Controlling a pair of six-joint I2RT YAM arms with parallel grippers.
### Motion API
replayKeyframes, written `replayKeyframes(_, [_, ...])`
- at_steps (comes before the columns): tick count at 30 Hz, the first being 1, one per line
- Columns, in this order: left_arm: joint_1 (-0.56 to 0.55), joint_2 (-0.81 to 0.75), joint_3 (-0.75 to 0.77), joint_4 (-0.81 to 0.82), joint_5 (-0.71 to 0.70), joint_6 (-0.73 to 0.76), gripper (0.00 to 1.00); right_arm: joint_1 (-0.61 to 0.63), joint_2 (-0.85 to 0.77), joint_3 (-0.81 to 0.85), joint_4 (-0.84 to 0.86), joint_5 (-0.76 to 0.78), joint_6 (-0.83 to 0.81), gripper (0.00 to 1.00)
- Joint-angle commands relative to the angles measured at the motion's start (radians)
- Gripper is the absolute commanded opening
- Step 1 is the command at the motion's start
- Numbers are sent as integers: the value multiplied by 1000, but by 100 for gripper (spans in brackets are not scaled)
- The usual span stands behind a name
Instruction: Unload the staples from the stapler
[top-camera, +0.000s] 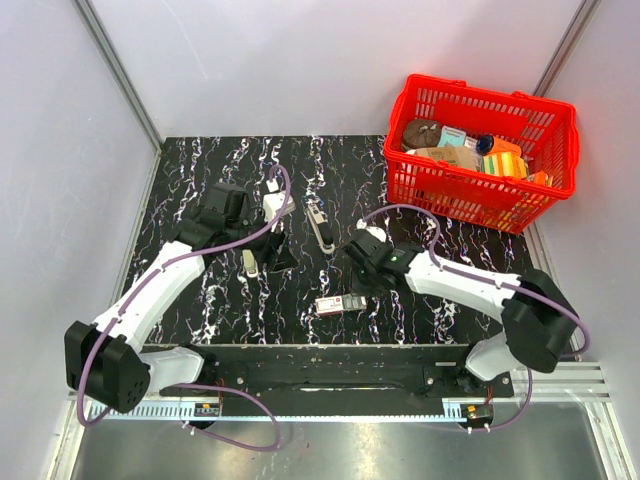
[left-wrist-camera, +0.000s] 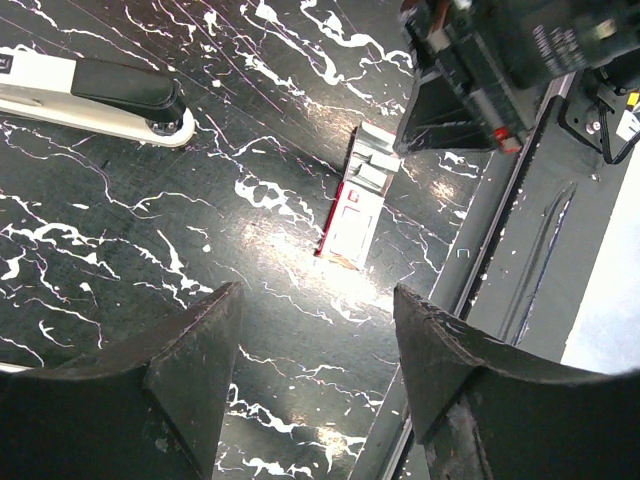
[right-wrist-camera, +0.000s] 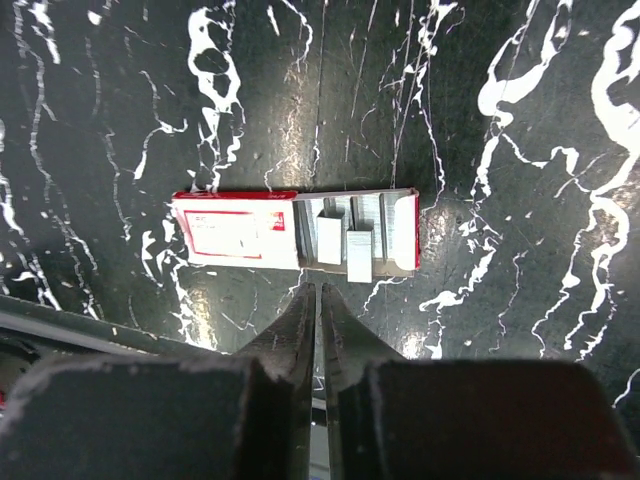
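Right claw (right-wrist-camera: 319, 295) closed beside red-white staple box (right-wrist-camera: 236, 231); txt illegible.

Left jaws apart, right jaws seemingly together

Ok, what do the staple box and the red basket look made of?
Staple box: likely thin cardboard, red-and-white print, its tray slid open on silvery metal staple strips. Red basket: probably moulded plastic, bright uniform colour, open lattice walls.

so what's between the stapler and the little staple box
Nothing: the left wrist view shows only bare tabletop between the stapler and the staple box.
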Motion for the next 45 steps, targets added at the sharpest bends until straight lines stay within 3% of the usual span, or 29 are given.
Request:
replayKeyframes(1, [-14, 16, -17, 5, -8, 61, 66, -20, -90, -15, -28, 27, -10, 11])
replayKeyframes(10, [-139, 154, 20, 108, -75, 40, 66, -20, -140, -196, 78, -71, 41, 4])
replayKeyframes(15, [-228, 315, 98, 201, -143, 23, 64, -20, -90, -190, 121, -82, 42, 3])
replayKeyframes(23, [-282, 530, 210, 327, -250, 29, 61, -20, -56, -204, 178, -92, 67, 1])
replayKeyframes(32, [-344, 613, 190, 400, -358, 44, 58, -20, -51, -241, 216, -89, 105, 0])
replayKeyframes(45, [-437, 694, 207, 364, -493, 84, 56, -20, -47, -258, 232, -80, 114, 0])
